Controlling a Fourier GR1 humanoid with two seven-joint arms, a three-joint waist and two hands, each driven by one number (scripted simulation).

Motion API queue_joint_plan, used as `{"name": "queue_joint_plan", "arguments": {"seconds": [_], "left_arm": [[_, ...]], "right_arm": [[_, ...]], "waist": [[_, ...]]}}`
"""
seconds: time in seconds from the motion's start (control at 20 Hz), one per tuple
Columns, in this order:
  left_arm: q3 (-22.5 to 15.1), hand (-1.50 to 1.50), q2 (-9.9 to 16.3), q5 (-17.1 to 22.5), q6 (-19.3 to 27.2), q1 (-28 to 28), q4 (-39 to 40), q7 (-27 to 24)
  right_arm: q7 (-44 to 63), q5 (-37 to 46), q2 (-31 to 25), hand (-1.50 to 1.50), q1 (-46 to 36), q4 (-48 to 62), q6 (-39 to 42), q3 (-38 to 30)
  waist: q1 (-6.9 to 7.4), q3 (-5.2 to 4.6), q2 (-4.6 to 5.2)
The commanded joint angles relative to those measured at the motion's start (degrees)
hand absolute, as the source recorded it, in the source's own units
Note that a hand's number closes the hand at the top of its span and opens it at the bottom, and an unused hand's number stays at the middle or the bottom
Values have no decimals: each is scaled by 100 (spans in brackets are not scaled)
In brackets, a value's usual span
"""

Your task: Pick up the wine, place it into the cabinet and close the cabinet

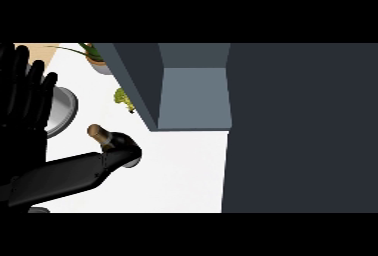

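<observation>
The wine bottle point(111, 142), dark with a brownish cork end, stands on the white counter point(184, 170) just in front of the open cabinet point(193, 95). It is not yet inside, and the door point(303, 125) is not yet closed. No hand is seen around it. The left hand point(26, 95) is held open, fingers straight, at the left edge. The right hand is not shown.

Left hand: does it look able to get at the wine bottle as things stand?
Likely yes: the left hand is open at the view's left edge, the wine bottle stands on the counter just to its right, and nothing shows between them.
</observation>
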Motion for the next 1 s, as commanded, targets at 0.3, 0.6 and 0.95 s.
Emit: {"name": "queue_joint_plan", "arguments": {"seconds": [0.3,0.6,0.95], "left_arm": [[245,-150,-110,821,-179,1080,433,-1365],[859,-150,-29,1614,-592,1640,936,-2176],[938,-150,28,2084,-1118,2132,1066,-2760]], "right_arm": [[799,121,61,-150,-196,-1279,-313,200],[692,206,15,-150,-119,-1217,-323,313],[1010,-80,-207,-150,11,-1675,-362,101]], "waist": [[-16,-9,12],[-22,-4,6],[-24,-2,-13]]}}
